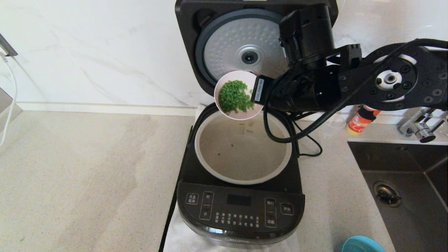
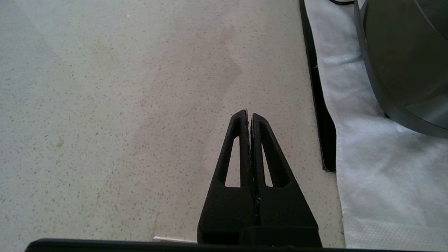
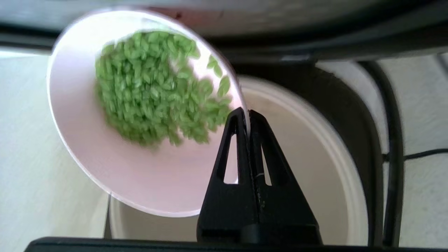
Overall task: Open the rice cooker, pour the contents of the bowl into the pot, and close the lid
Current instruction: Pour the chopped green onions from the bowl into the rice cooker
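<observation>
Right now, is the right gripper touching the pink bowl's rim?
Touching. The right wrist view shows the right gripper shut on the rim of the pink bowl, tilted above the pot.

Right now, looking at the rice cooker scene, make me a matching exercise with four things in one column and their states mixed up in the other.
Things:
1. lid
2. bowl
3. pot
4. left tool

States:
A. tilted above the pot, its rim pinched by the right tool
B. raised upright, dimpled silver underside showing
C. shut on nothing, over the bare counter
D. nearly bare inside, only a few green grains on the bottom

Pairs: 1-B, 2-A, 3-D, 4-C
</observation>
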Motion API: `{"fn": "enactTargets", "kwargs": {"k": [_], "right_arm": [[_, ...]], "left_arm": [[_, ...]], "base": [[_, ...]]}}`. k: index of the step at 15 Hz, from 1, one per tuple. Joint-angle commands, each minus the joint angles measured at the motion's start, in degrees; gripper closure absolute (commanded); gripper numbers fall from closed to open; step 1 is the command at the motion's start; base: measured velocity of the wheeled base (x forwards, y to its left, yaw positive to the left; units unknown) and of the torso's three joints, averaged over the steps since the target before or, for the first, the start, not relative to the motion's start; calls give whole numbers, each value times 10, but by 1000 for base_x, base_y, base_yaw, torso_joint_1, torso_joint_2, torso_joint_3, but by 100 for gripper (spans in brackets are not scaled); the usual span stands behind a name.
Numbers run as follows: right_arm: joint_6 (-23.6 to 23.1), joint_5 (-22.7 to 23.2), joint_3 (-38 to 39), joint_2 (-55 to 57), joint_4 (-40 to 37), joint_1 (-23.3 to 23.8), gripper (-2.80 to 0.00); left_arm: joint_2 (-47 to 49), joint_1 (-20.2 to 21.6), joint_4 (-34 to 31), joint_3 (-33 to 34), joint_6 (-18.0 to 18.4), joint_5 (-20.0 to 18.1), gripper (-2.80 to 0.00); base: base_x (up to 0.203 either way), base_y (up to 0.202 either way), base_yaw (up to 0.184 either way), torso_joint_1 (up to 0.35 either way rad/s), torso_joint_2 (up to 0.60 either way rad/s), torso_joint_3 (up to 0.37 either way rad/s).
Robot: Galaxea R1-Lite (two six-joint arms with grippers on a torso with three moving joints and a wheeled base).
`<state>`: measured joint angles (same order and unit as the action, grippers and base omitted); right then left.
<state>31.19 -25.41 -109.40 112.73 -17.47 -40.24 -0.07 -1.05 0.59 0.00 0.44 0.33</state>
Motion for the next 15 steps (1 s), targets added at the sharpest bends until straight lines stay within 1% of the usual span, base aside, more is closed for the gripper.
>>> {"fn": "enactTargets", "kwargs": {"k": [1,3,6,7,8,9,10,11,14,15], "right_arm": [[-6,-4,25,-2,17,-5,0],[-31,-6,59,-9,69,-4,0],[-83,-6,157,-35,189,1,0],[-106,-5,198,-43,241,4,0],[-133,-4,232,-49,310,7,0],[-162,-5,261,-52,382,9,0],[-192,-5,288,-54,437,11,0],[-211,-6,301,-54,464,15,0],[-219,-7,304,-56,494,29,0],[-230,-7,304,-52,512,34,0]], "left_arm": [[0,0,0,5,0,0,0],[0,0,0,5,0,0,0],[0,0,0,5,0,0,0],[0,0,0,5,0,0,0],[0,0,0,5,0,0,0],[0,0,0,5,0,0,0],[0,0,0,5,0,0,0],[0,0,0,5,0,0,0],[0,0,0,5,0,0,0],[0,0,0,5,0,0,0]], "base": [[0,0,0,0,0,0],[0,0,0,0,0,0],[0,0,0,0,0,0],[0,0,0,0,0,0],[0,0,0,0,0,0],[0,0,0,0,0,0],[0,0,0,0,0,0],[0,0,0,0,0,0],[0,0,0,0,0,0],[0,0,0,0,0,0]]}}
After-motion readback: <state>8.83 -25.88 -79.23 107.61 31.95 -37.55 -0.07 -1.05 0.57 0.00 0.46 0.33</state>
